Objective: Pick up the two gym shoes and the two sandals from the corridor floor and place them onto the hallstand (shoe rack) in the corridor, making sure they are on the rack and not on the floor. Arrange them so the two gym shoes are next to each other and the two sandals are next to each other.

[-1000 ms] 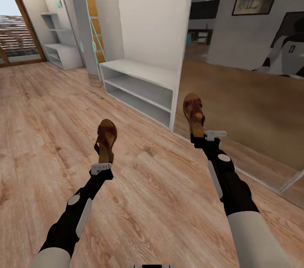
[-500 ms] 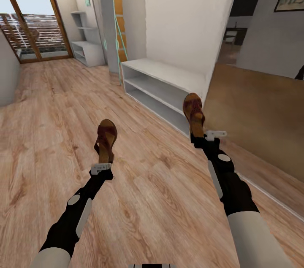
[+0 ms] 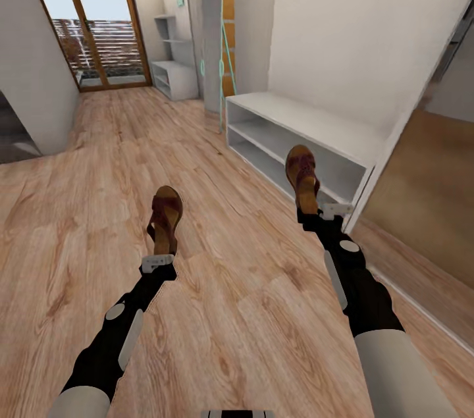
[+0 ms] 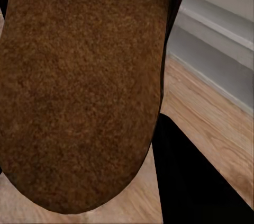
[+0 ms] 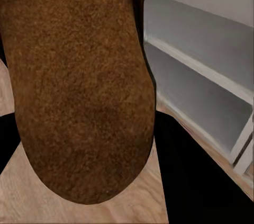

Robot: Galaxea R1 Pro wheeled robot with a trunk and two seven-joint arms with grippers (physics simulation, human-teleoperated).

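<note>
Gripping one brown sandal each, left claw (image 3: pixel 160 259) w/ left sandal (image 3: pixel 165 219) and right claw (image 3: pixel 315 212) w/ right sandal (image 3: pixel 302 174) hang above corridor floor (image 3: pixel 99 207), plain low white shelf unit (image 3: pixel 296 141) just beyond on right, hallstand (image 3: pixel 172 72) far down corridor.

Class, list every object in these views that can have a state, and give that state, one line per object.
Left sandal: held off the floor in the left gripper.
Right sandal: held off the floor in the right gripper.
Near white two-tier unit: both shelves bare.
Far hallstand: lower shelves look bare, too distant to confirm.
Glass doors: look shut.
</note>
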